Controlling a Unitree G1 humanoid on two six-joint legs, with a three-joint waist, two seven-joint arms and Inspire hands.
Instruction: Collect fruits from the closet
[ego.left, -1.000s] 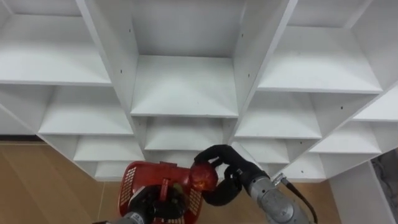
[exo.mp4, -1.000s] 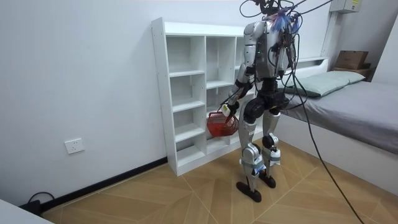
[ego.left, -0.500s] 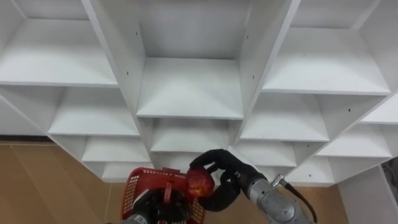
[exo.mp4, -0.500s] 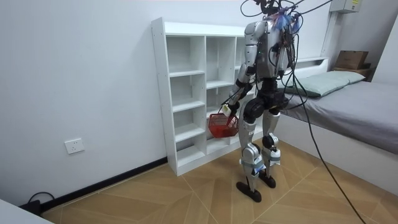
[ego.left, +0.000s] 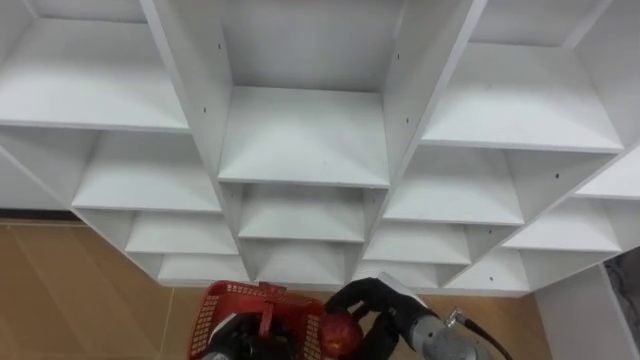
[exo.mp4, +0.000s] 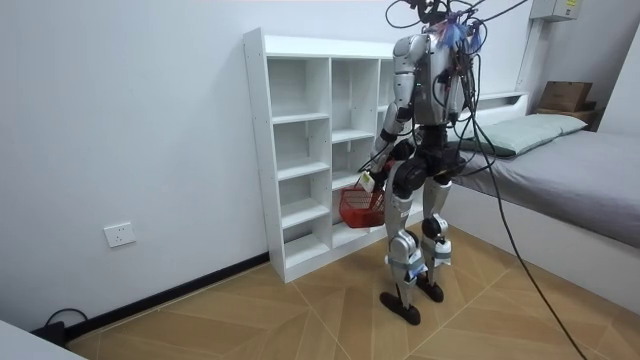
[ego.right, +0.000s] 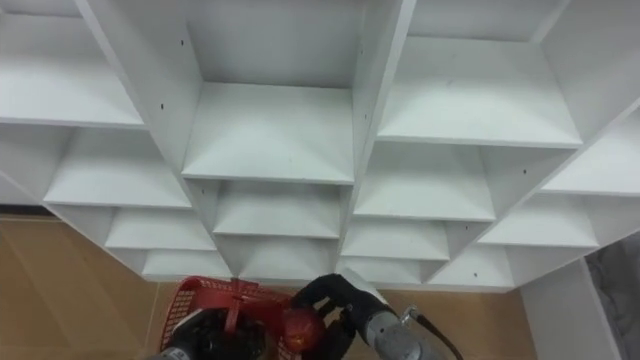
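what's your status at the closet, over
Status: left hand shut on red basket handle; right hand curled round red fruit. Fruit at basket's right rim, not yet released.

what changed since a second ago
The red plastic basket and the right hand, curled round the round red fruit, came down and back from the white shelf unit toward the robot. Unchanged: the fruit is not released and sits at the basket's right rim, the left hand is at the basket, the robot stands before the shelves.
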